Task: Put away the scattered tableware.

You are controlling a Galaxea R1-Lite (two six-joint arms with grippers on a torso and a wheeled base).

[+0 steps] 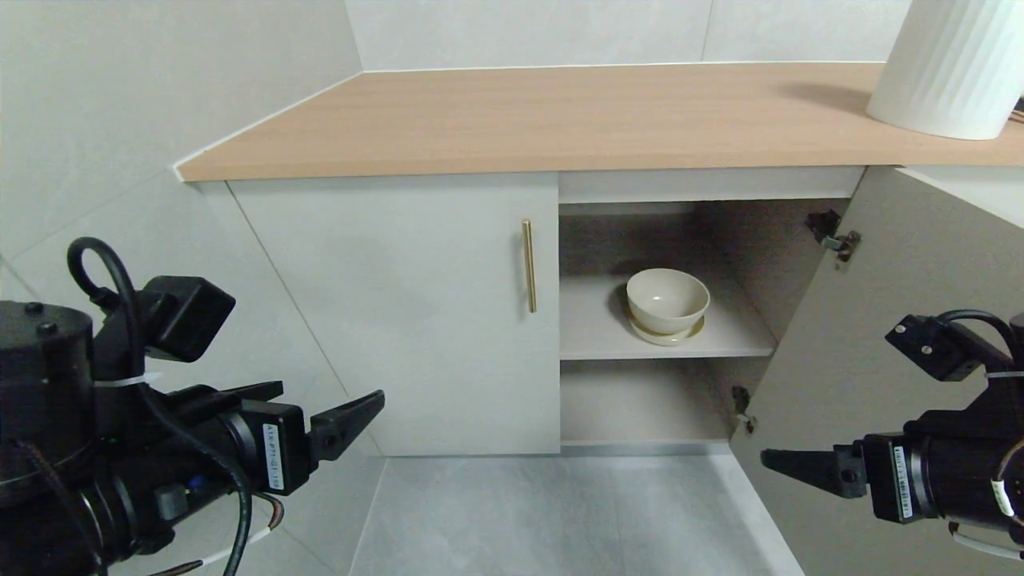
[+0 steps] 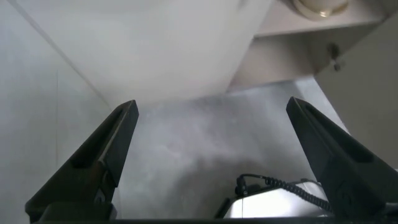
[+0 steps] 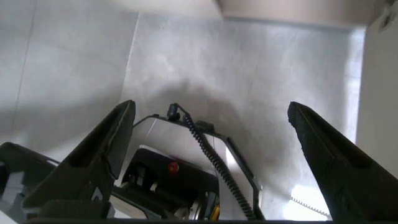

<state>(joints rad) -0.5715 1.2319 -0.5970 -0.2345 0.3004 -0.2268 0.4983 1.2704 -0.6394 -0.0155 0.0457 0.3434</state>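
Note:
A cream bowl [image 1: 667, 298] sits on a small cream plate [image 1: 666, 331] on the middle shelf [image 1: 592, 332] of the open cabinet; its edge peeks into the left wrist view [image 2: 320, 6]. My left gripper [image 1: 332, 400] hangs low at the left, in front of the shut cabinet door, well away from the bowl. Its fingers are spread wide with nothing between them [image 2: 212, 106]. My right gripper [image 1: 772, 460] hangs low at the right, in front of the swung-out door. It is open and empty above the floor [image 3: 211, 107].
The right cabinet door [image 1: 880, 320] stands open toward me. The left door [image 1: 400, 312] is shut, with a brass handle [image 1: 529, 266]. A white ribbed container [image 1: 952, 64] stands on the wooden countertop [image 1: 560, 120]. Grey tiled floor [image 1: 560, 512] lies between the grippers.

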